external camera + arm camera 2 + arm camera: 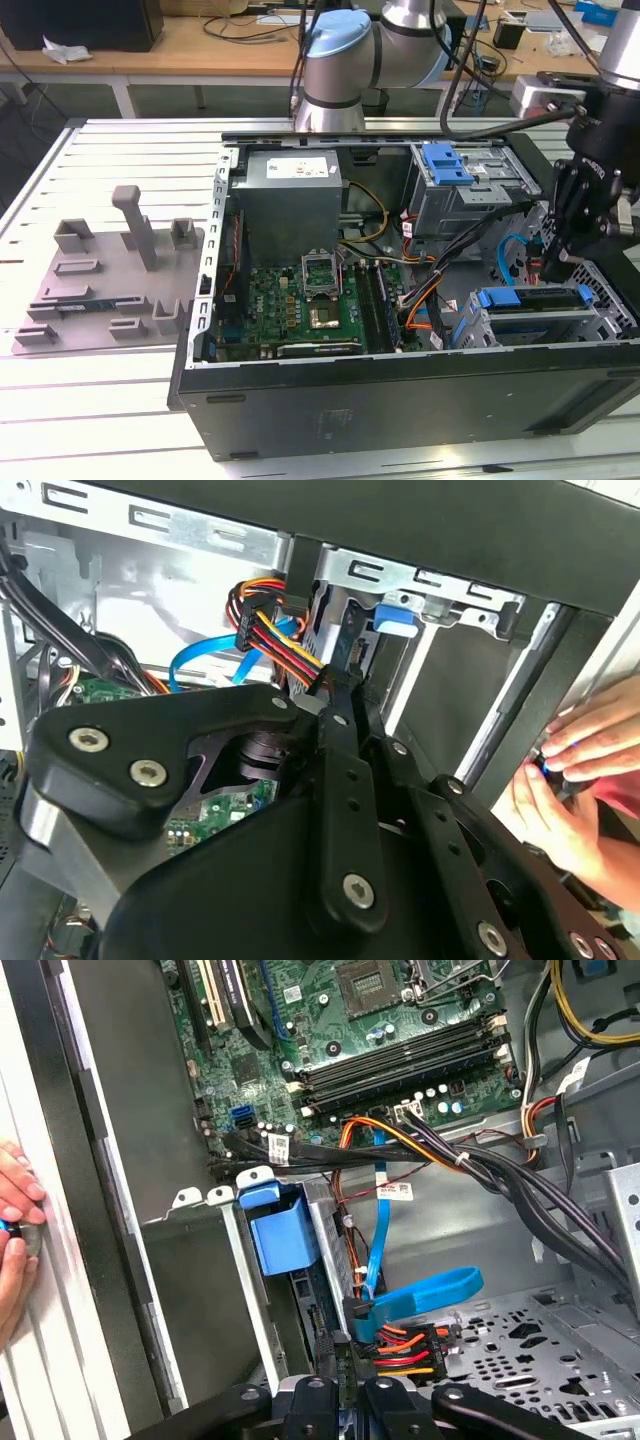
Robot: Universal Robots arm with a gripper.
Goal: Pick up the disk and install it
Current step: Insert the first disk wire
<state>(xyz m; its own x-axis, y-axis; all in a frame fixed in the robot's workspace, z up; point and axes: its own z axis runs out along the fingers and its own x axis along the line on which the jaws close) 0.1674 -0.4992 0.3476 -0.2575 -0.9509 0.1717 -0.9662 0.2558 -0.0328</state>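
One disk [545,298], blue-railed, lies in the lower drive cage [600,312] at the lower right of the exterior view. It is one of two cages in one open computer case [400,405]. One gripper [553,268] hangs just above the disk; it is nearly closed; its hold cannot be told. Two hands sit outside the case wall.

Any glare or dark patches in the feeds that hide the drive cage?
Exterior view: even light, though the gripper reads as a dark shape over the case. Second wrist view: sheet metal glares white; the gripper's black body covers the foreground. First wrist view: evenly lit, drive cage plainly lit, slight shadow inside it.
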